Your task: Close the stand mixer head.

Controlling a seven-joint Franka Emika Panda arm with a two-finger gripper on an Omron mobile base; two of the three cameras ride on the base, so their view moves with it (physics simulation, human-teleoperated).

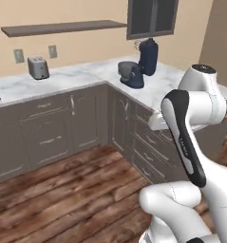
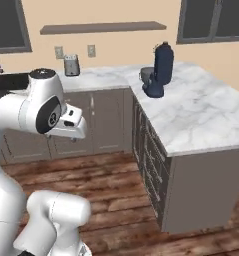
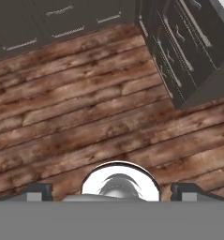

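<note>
The stand mixer head (image 1: 148, 57) (image 2: 164, 63), navy-blue and rounded, stands tipped up nearly upright on the marble countertop (image 1: 86, 76) (image 2: 201, 115), near the inner corner where the two counter runs meet; just beside it, on the mixer's dark base, sits the grey bowl (image 1: 127, 69) (image 2: 147, 75), uncovered by the raised head; a thin wire whisk (image 1: 137, 45) shows faintly at the head's upper end in the left base view. Farther along the back counter, well apart from the mixer, stands a silver toaster (image 1: 38, 67) (image 2: 71, 65) below two wall outlets (image 1: 52, 51) (image 2: 91, 50); a long shelf (image 1: 62, 27) (image 2: 103, 27) runs along the wall above. Grey cabinets (image 1: 48, 133) (image 2: 151, 155) with drawers lie under the counter; a wood plank floor (image 1: 62, 190) (image 2: 121, 190) (image 3: 85, 108) spreads before them. The gripper (image 3: 111, 192) points down at that floor, well apart from the mixer; its two dark finger tips (image 3: 38, 191) stand wide apart at the bottom of the hand view, jaws spread and holding nothing.
</note>
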